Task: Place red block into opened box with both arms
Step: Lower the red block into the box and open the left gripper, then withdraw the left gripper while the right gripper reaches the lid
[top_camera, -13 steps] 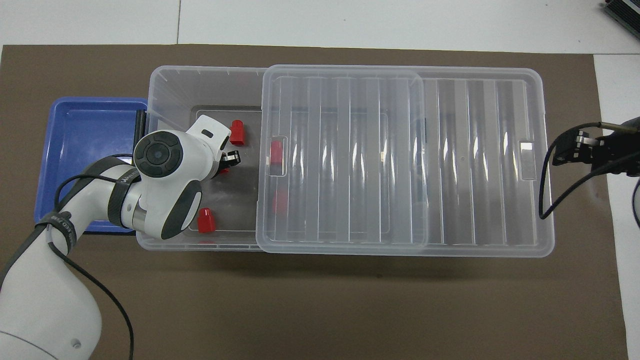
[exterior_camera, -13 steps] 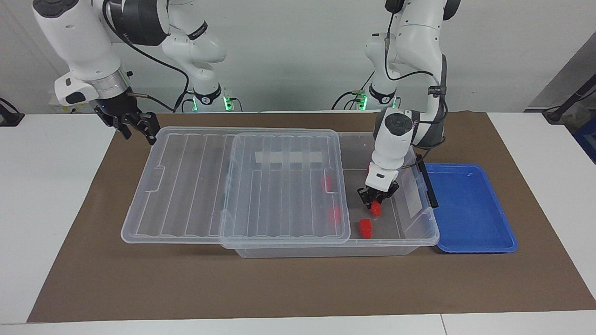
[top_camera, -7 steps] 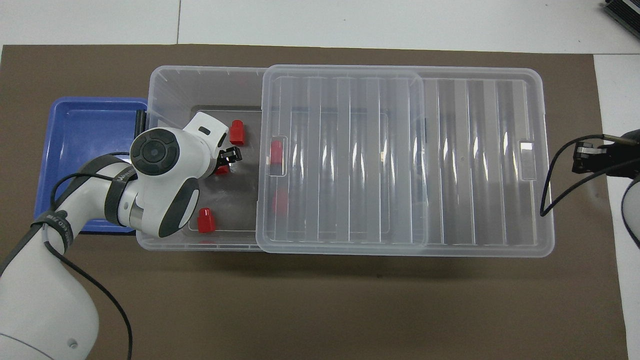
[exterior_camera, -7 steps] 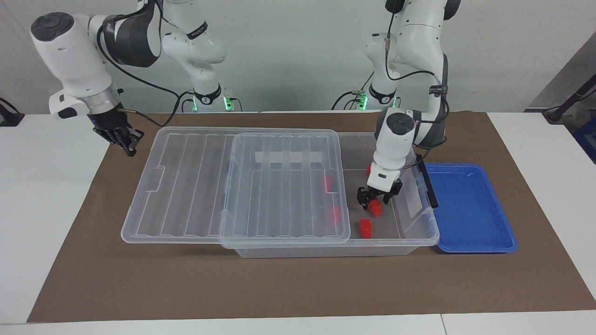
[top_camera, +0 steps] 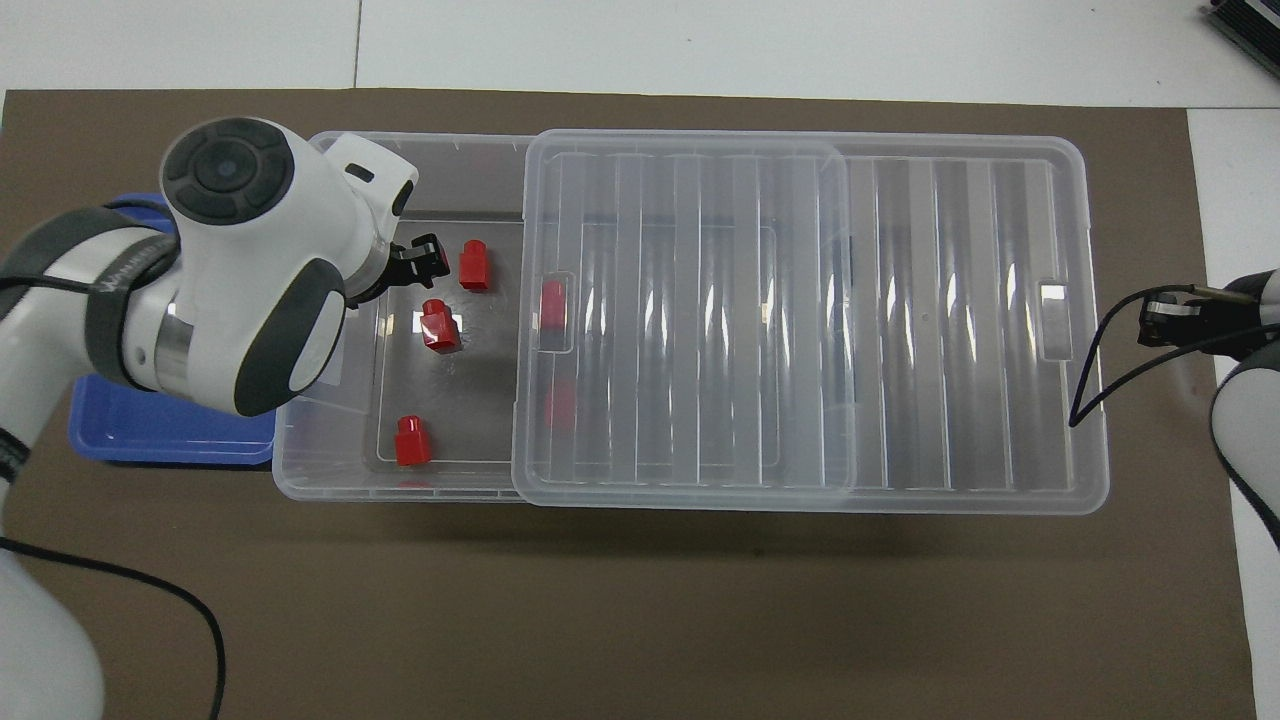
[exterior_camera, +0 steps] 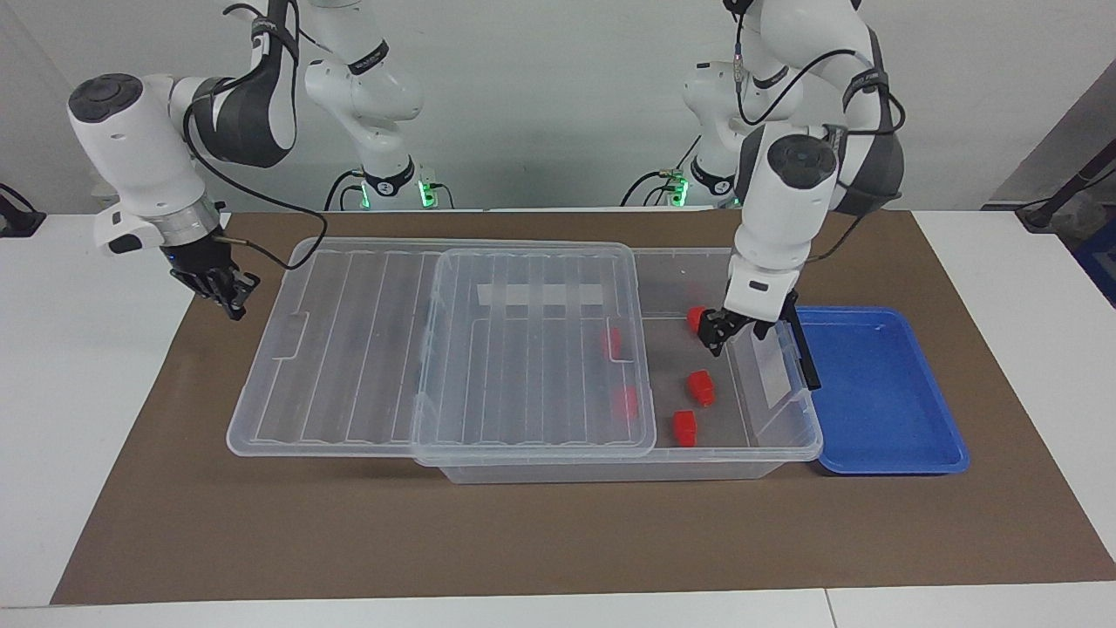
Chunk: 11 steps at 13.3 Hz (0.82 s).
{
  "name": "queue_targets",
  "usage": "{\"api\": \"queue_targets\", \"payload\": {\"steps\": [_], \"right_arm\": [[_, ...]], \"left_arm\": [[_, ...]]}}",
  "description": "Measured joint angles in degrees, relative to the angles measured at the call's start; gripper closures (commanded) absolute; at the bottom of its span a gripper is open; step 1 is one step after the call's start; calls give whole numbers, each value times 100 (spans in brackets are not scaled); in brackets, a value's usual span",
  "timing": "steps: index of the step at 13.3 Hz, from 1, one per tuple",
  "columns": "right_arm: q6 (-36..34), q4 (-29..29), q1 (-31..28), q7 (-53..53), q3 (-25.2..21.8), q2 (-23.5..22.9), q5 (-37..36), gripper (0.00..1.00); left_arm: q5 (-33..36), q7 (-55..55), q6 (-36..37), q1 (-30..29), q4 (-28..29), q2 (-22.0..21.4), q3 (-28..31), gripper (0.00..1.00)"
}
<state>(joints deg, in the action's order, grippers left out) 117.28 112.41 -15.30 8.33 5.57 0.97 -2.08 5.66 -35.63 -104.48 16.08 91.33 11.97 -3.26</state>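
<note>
- The left gripper (exterior_camera: 731, 330) has let go of the red block (exterior_camera: 699, 387) and risen from the box (exterior_camera: 789, 440) floor; in the facing view it now hangs at right of centre, empty, fingers apart, above the open end.
- The red block, held a second ago, now lies free on the box floor, in the overhead view at left of centre (top_camera: 438, 326).
- The right gripper (exterior_camera: 228, 294) has closed and come down beside the lid (exterior_camera: 349, 349), near the facing view's left edge.
</note>
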Motion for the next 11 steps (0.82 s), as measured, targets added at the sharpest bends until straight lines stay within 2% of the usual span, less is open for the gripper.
{"api": "queue_targets", "payload": {"steps": [2,6,8,11], "right_arm": [[10,25,33,-1,8,-27,2,100],[12,105,248,-1,18,-26,192,100],[24,157,382,-1,20,-27,200,100],[35,189,686,-1,22,-26,203,100]], "left_arm": [[-2,551,548,-173,-179,-305,35,0],[-34,2958,1306,-1388,-177,-1007,90,0],[-56,3386,1453,-1751,-135,-1158,106,0],[-56,3650,1545,-1974,-43,-1275,104,0]]}}
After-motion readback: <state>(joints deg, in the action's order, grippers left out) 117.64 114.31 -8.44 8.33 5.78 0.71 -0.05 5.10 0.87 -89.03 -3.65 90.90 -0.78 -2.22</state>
